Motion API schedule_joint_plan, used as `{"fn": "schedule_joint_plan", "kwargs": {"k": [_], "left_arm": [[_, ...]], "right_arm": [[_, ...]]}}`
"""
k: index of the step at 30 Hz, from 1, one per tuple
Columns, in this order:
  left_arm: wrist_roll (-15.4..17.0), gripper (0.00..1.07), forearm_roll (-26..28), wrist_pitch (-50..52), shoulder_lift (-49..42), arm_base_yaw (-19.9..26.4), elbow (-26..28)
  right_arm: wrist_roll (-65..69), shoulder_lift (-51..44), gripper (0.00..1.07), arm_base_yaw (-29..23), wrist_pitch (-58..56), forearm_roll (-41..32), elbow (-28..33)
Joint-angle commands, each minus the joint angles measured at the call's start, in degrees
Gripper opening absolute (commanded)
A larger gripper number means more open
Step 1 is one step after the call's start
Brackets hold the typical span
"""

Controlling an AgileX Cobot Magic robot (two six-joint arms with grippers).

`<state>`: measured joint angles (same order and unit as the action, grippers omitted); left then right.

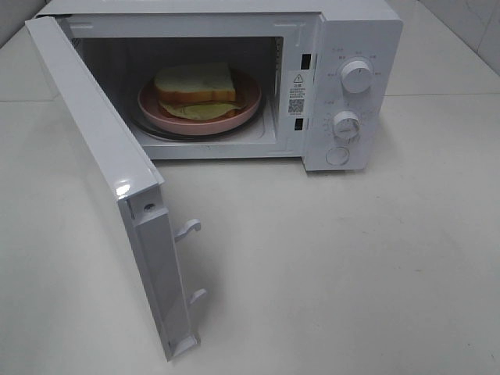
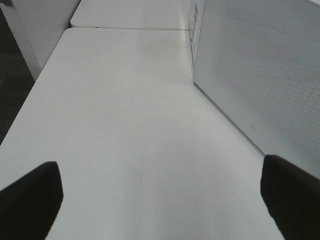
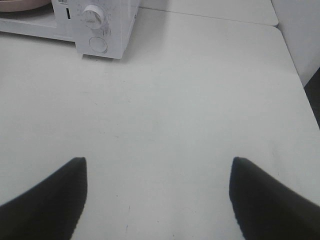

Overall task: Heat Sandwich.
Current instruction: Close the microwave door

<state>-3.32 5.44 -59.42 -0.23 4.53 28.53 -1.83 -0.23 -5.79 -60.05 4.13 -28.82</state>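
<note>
The left tool is spread wide with nothing between its fingers, hanging over bare worktop. The open door of the microwave stands close beside one of its fingers. The right tool is also parted and empty above the worktop. The microwave's control end lies ahead of it, well apart. The sandwich sits on a pink plate inside the microwave, far ahead of both tools and touched by neither. The door swings out toward the left tool's side.
</note>
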Motion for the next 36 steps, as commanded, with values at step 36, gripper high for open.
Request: {"fn": "schedule_joint_plan", "kwargs": {"k": [36], "left_arm": [[0.0, 1.03, 0.0, 0.06, -1.38, 0.06, -0.11]], "right_arm": [[5.16, -1.43, 0.76, 0.29, 0.46, 0.57, -0.06]]}}
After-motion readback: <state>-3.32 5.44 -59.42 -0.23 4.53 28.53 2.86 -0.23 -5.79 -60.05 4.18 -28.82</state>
